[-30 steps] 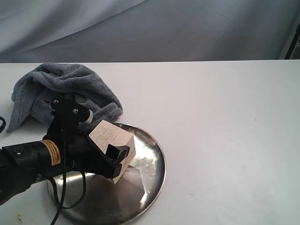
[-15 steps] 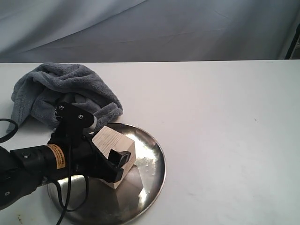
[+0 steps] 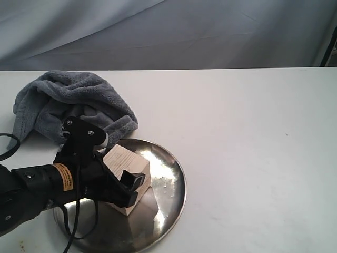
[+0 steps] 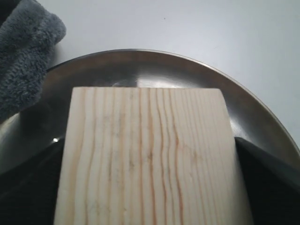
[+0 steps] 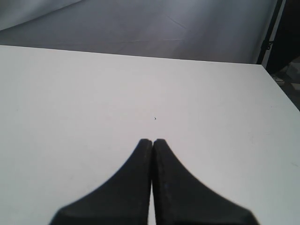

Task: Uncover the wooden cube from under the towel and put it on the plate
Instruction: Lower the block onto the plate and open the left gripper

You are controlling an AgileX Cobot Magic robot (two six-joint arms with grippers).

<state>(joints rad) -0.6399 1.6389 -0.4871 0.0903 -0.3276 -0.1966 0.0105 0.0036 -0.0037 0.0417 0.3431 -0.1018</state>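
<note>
The wooden cube [image 3: 125,167], pale with grain lines, is tilted over the shiny steel plate [image 3: 172,174], and its lower corner meets its own reflection there. My left gripper [image 3: 120,171] is shut on the cube from both sides, with one black finger [image 3: 132,182] across its front face. In the left wrist view the cube [image 4: 150,154] fills the middle, above the plate [image 4: 262,117]. The grey-blue towel [image 3: 68,95] lies crumpled behind the plate, off the cube. My right gripper [image 5: 153,140] is shut over bare white table, holding nothing.
The white table [image 3: 253,158] stretches to the right of the plate. A grey cloth backdrop [image 3: 184,31] hangs behind the table's far edge. A black cable [image 3: 68,232] loops under the left arm over the plate's near side.
My left gripper has come down with the cube, bringing it from above the plate to the plate's surface. The towel has not moved.
</note>
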